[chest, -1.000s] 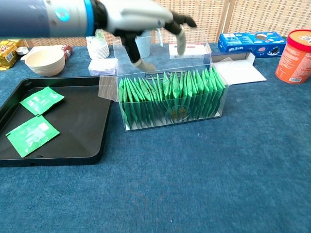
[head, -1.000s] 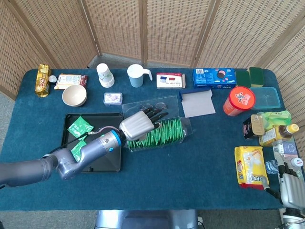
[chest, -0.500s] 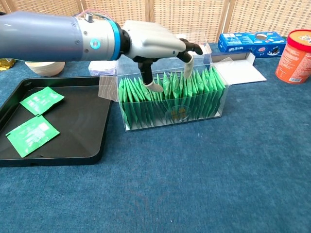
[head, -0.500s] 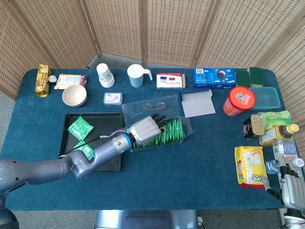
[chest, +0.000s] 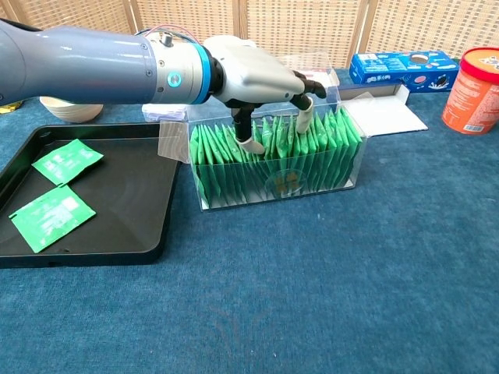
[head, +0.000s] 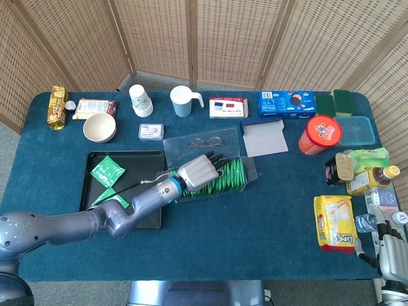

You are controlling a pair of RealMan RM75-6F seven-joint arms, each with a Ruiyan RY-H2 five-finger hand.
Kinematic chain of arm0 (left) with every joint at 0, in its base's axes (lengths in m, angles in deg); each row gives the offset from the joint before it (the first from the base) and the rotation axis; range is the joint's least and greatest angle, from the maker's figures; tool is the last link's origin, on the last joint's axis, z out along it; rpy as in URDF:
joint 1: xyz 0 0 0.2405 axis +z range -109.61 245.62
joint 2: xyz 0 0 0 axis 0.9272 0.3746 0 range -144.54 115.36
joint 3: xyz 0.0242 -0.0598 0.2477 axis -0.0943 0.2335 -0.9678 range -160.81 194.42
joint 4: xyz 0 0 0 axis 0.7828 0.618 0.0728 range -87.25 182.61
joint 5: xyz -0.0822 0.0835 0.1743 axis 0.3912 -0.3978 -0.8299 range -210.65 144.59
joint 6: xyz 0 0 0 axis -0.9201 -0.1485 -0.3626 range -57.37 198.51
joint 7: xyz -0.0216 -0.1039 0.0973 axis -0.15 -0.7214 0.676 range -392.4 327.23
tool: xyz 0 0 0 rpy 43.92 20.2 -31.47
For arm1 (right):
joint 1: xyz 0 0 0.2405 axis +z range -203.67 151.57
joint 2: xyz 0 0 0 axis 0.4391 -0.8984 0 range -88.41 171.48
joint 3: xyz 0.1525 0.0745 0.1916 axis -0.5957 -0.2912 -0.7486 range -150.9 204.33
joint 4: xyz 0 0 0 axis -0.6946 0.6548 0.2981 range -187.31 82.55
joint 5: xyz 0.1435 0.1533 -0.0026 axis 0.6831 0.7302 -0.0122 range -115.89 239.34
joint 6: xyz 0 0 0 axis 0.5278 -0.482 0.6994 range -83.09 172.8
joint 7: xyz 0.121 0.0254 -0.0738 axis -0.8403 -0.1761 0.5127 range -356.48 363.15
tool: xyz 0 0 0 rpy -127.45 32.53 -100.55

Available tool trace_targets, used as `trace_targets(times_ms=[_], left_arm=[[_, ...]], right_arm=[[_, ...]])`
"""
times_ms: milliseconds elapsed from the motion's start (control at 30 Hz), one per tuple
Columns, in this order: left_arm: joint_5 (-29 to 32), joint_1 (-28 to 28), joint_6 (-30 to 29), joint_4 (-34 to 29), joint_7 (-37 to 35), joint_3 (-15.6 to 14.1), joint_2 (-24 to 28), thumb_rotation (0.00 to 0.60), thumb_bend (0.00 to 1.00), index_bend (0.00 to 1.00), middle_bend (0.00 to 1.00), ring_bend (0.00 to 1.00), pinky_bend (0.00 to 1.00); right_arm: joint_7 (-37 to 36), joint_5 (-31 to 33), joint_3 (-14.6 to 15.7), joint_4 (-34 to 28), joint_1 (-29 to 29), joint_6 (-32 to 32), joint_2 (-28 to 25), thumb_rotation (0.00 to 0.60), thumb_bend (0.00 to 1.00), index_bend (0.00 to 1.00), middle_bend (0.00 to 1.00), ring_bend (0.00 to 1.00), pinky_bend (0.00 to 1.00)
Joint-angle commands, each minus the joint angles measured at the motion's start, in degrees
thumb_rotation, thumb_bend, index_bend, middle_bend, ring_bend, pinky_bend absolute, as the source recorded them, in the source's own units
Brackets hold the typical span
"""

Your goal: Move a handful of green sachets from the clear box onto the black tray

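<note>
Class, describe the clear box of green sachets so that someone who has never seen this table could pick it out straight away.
Start at the black tray on the left half of the blue table. The clear box stands just to its right, near the table's middle, with the left hand reaching into it. It is the only see-through container packed with a row of upright green sachets.

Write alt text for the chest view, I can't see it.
The robot's left hand reaches into a clear box packed with upright green sachets, fingertips among them. Beside it, a black tray holds two sachets on a blue tablecloth.
</note>
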Motion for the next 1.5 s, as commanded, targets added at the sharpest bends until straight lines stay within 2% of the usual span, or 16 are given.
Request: trace_targets(times_ms=[33,267,633,967,1500], left_arm=[[0.7,-0.3,0.1,0.1,0.8,-0.2,-0.1,0.6,0.26,0.27,0.0,0.0,0.12],[1.6,-1.0,-0.1,1.1,2.5,-0.5,-1.1,0.6,0.26,0.35,0.0,0.0,0.12],[5.5,-2.7,0.1,2.1,6.0,-0.5,-2.4,0.6,0.26,0.36,0.0,0.0,0.12],[7.2,-3.2,-1.4,2.2,7.7,-0.6,-3.2,0.6,0.34,0.43,0.0,0.0,0.12],[8.9,-4.0,-1.6,3.0,8.6,-0.9,-3.9,0.6,0.34,0.55,0.0,0.0,0.12]], right_arm=[[-0.1,-0.1,0.0,0.1,-0.1,-0.1,0.0,0.6,0.41,0.0,0.11,0.11,0.26],[-0.6,-0.2,0.0,0.3,-0.3,-0.4,0.2,0.6,0.41,0.0,0.11,0.11,0.26],[-1.2,-0.4,0.0,0.2,-0.7,-0.8,0.1,0.6,0.41,0.0,0.11,0.11,0.26],[-2.4,-0.6,-0.2,0.6,-1.0,-1.4,0.1,0.6,0.41,0.0,0.11,0.11,0.26],[-3.3,-0.8,-0.5,1.1,-1.2,-1.8,0.2,0.6,0.41,0.0,0.11,0.11,0.26]])
